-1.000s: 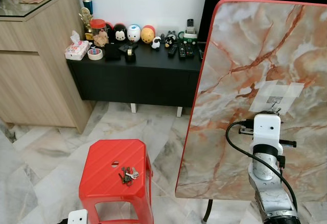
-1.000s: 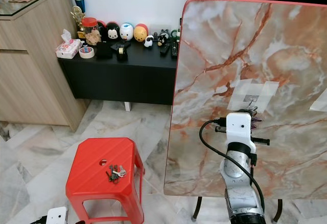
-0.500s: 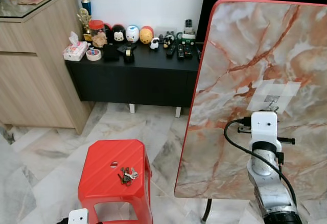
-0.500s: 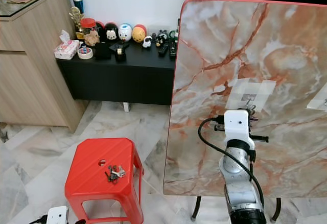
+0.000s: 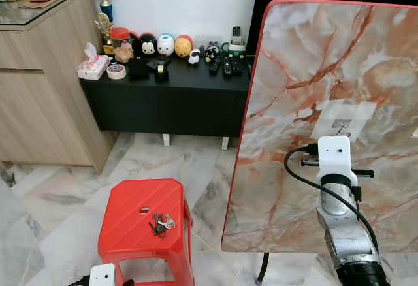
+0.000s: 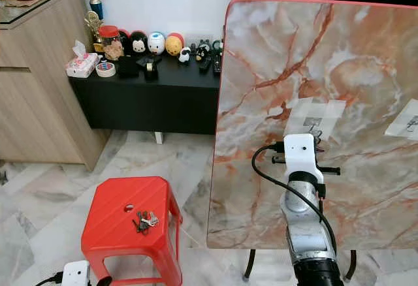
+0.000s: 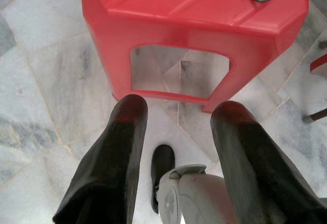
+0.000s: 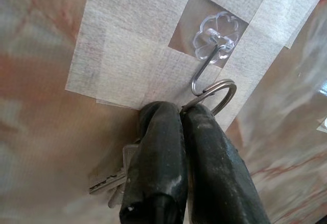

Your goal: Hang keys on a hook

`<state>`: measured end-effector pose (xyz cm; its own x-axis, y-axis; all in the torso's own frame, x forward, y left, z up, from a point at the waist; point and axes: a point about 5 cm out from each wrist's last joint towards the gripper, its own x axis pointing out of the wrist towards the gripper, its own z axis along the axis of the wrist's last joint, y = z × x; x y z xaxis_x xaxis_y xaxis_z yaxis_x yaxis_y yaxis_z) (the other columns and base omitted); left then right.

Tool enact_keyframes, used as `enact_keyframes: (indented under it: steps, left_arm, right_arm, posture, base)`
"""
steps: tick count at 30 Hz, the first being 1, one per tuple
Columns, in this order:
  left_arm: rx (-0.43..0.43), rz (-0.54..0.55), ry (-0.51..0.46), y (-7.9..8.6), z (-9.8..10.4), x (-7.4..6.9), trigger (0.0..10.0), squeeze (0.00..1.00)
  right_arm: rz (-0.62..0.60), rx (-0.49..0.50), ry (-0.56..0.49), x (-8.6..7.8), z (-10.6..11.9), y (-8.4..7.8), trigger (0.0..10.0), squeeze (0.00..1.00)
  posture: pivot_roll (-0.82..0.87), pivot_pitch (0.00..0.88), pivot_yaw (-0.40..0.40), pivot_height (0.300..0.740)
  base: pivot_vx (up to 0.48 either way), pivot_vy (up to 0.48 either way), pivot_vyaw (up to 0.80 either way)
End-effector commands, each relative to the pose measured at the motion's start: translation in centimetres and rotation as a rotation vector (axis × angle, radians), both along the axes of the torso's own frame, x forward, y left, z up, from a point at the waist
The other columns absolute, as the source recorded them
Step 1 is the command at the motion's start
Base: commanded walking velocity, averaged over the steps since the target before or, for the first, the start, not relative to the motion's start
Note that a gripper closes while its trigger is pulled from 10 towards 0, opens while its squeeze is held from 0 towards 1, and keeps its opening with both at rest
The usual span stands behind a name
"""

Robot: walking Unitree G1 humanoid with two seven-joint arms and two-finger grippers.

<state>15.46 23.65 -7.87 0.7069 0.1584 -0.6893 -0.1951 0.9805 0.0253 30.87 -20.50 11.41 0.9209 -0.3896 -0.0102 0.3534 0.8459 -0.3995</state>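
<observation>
The right gripper [image 8: 176, 127] was just below the clear hook [image 8: 212, 55] taped to the upright marble panel [image 5: 313, 57]. Its jaws were clamped on the keys [image 8: 115, 180], whose ring sat just beyond their tips, touching the hook's curl but seemingly not yet hung. The left gripper [image 7: 176, 132] hung spread and empty.

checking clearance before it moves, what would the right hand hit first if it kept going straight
Probably the metal hook taped to the marble panel; the right hand, shut on the key ring, sits just short of it.
</observation>
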Motion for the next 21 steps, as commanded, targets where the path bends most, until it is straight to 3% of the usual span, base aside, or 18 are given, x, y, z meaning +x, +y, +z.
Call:
enact_keyframes:
  steps: [1, 21]
  left_arm:
    - [-0.002, 0.005, 0.023, 0.06, -0.18, -0.28, 10.0, 0.0]
    - [-0.002, 0.005, 0.023, 0.07, -0.18, -0.28, 10.0, 0.0]
  right_arm:
    - [0.015, 0.0, -0.01, 0.32, 0.76, 0.17, 10.0, 0.0]
    - [0.049, 0.051, 0.065, 0.52, 0.49, 0.6, 10.0, 0.0]
  posture:
    - [0.05, 0.0, -0.068, 0.74]
    - [0.05, 0.0, -0.069, 0.74]
  base:
    - [0.0, 0.0, 0.0]
    - [0.0, 0.0, 0.0]
